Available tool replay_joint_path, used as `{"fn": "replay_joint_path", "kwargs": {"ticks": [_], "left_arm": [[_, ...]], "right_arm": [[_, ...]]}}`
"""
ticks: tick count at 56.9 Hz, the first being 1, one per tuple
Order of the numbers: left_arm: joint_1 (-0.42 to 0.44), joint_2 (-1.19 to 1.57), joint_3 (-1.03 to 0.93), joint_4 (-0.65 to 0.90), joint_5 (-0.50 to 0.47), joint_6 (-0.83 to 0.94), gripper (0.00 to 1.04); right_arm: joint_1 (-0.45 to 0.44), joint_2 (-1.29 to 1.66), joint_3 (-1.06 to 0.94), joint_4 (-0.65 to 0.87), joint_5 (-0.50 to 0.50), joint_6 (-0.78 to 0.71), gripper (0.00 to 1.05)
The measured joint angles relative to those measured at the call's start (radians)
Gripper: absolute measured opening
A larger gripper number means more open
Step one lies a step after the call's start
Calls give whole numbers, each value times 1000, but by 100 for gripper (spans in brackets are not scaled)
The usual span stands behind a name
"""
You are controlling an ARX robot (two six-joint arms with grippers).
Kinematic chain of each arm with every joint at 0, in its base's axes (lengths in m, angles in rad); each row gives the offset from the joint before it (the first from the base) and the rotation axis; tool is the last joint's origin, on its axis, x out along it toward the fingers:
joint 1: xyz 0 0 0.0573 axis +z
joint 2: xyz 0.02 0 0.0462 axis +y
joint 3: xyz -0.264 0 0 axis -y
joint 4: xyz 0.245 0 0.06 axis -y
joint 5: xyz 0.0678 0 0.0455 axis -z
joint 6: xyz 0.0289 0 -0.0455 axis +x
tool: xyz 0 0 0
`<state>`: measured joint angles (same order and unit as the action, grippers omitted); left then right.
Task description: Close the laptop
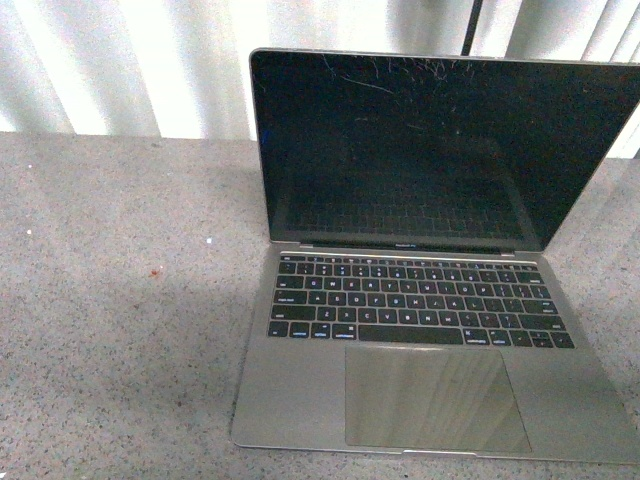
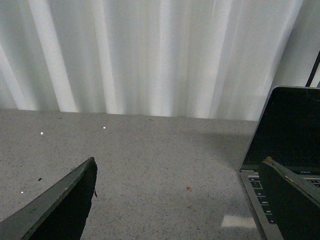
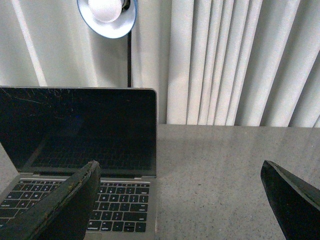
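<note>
The laptop (image 1: pixel 420 270) stands open on the grey table (image 1: pixel 120 330), a little toward your right side. Your left claw (image 2: pixel 178 165) and right claw (image 3: pixel 180 165) are both spread wide and hold nothing. I judge the hinge to be stiff and the scratched screen (image 1: pixel 400 150) smooth and fragile, so press on the top rim of the lid (image 1: pixel 440 58), never on the glass, and lower it gently.

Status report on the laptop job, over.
Left tool open, empty. Right tool open, empty. Laptop open, untouched. Nothing on keyboard.
</note>
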<state>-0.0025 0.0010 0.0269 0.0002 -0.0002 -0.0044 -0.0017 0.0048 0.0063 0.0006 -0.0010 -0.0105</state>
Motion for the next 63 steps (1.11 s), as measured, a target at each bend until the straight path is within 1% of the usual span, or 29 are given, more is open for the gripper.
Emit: {"fn": "replay_joint_path", "kwargs": {"ticks": [55, 58, 59, 60, 61, 62, 63], "left_arm": [[0, 0, 0, 0, 0, 0, 98], [0, 0, 0, 0, 0, 0, 98], [-7, 8, 3, -10, -25, -9, 98], [-31, 40, 22, -63, -115, -66, 98], [-45, 76, 36, -87, -173, -97, 98], [-48, 143, 55, -74, -219, -157, 98], [-45, 200, 69, -46, -228, -192, 98]], "right_arm": [[1, 1, 0, -2, 1, 1, 97], [45, 67, 52, -123, 149, 68, 97], [55, 123, 78, -151, 195, 85, 97], [52, 159, 91, -145, 195, 89, 97], [39, 214, 108, -115, 163, 89, 97], [26, 251, 121, -91, 133, 85, 97], [4, 306, 146, -49, 79, 72, 97]]}}
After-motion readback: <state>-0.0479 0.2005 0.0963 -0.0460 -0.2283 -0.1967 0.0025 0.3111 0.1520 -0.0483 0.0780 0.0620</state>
